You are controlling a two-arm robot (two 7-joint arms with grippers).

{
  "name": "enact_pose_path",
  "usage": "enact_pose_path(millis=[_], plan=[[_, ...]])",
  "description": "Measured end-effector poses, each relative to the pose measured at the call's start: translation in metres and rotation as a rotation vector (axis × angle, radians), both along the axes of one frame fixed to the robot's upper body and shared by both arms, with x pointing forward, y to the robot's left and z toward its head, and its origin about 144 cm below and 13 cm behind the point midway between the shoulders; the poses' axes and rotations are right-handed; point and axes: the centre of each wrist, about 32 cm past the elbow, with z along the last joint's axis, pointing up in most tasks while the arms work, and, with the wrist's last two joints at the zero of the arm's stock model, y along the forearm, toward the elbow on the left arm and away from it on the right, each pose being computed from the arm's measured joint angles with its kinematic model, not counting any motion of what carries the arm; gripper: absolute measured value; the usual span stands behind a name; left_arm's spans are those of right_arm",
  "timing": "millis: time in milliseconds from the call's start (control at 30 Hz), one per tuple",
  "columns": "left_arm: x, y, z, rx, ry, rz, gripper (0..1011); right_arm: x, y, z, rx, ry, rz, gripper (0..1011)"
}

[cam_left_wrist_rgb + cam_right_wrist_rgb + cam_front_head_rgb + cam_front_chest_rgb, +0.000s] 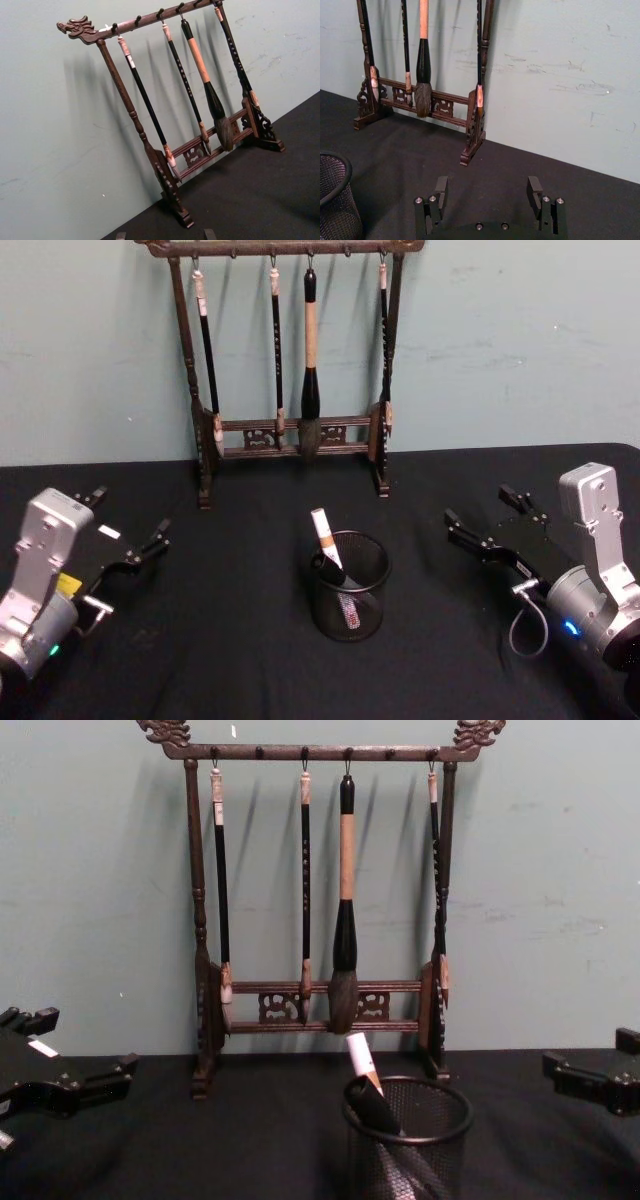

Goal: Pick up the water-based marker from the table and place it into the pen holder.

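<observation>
Black cloth-covered tabletop (230, 640), pale green wall (500, 340) behind. Round black wire-mesh pen holder (368, 605) stands upright near the middle of the tabletop, between the two arms and well apart from both. Water-based marker (325, 538), with a white top, an orange band and a white lower body, sits inside the holder. It is tilted, with its white end rising above the rim on the holder's left side; the chest view shows the same lean. Behind the holder, against the wall, stands a tall dark wooden brush rack with carved ends (290, 430), four calligraphy brushes (310, 340) hanging from its top bar. Left gripper (130, 515) hovers low at the left edge of the tabletop, its fingers released, spread apart with nothing between them. Right gripper (482, 508) sits at the right edge, also released; the right wrist view shows its two black fingers (441, 187) wide apart over bare cloth, the holder's mesh wall off to one side.
</observation>
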Motion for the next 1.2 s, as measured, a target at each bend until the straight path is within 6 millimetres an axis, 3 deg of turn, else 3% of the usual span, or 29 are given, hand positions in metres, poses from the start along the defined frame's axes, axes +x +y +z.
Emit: enact_pose_path(millis=[1200], plan=[[0.0, 0.0, 0.0, 0.0, 0.0, 0.0, 1008, 0.0004, -0.0001, 0.0016, 0.004, -0.004, 0.002, 1003]])
